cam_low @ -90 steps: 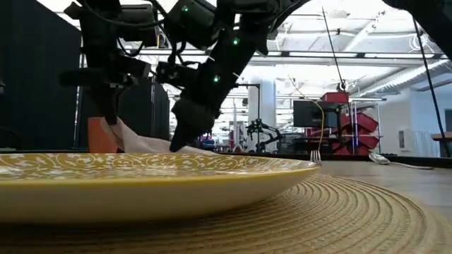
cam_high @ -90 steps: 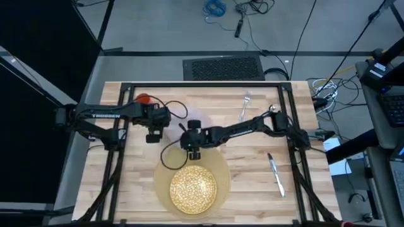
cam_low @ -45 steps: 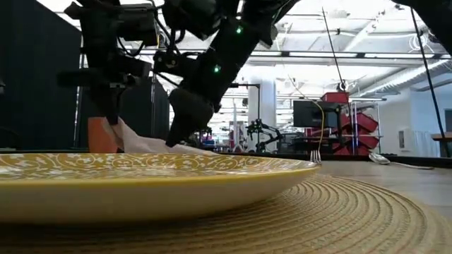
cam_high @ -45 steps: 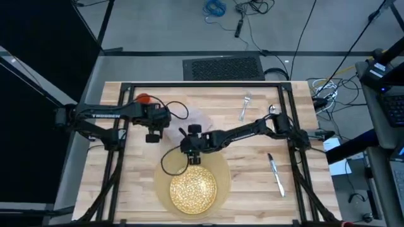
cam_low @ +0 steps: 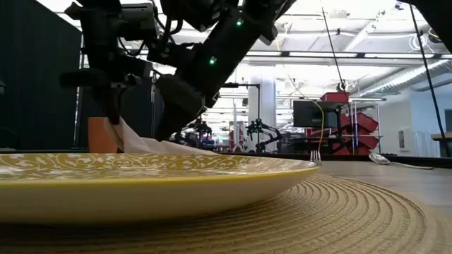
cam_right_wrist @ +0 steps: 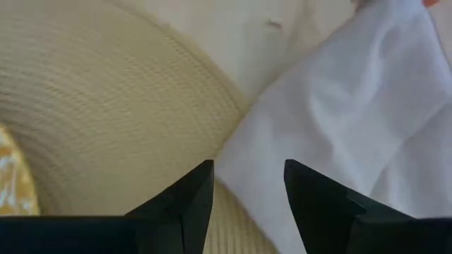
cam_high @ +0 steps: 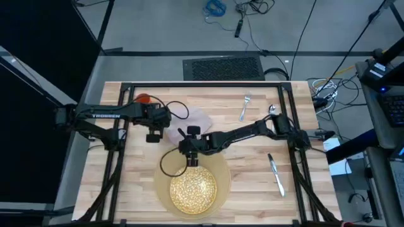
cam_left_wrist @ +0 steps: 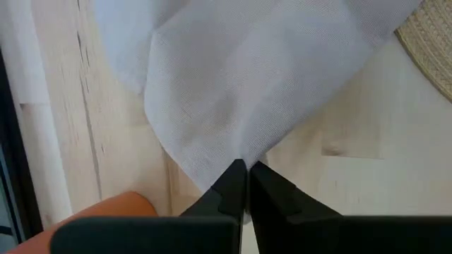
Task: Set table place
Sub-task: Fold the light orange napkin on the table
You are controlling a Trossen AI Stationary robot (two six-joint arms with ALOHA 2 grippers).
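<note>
The left end effector [cam_left_wrist: 246, 185] is pinching a corner of the soft, light napkin [cam_left_wrist: 261, 85], which is sagging, while the right end effector [cam_right_wrist: 247, 185] is hovering spread over its edge at 12 o'clock of the mat [cam_right_wrist: 106, 106].

The right gripper [cam_high: 191, 157] has slid off the napkin [cam_high: 197, 119] toward the plate [cam_high: 192, 188] (jaws apart).

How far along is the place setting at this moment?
Done: the plate sits on the mat. In hand: the left gripper is shut on a corner of the napkin, while the right gripper hovers open above the napkin's edge at the mat. Left: fork, spoon and knife lie off to the right side, and the cup is at the far left.
</note>
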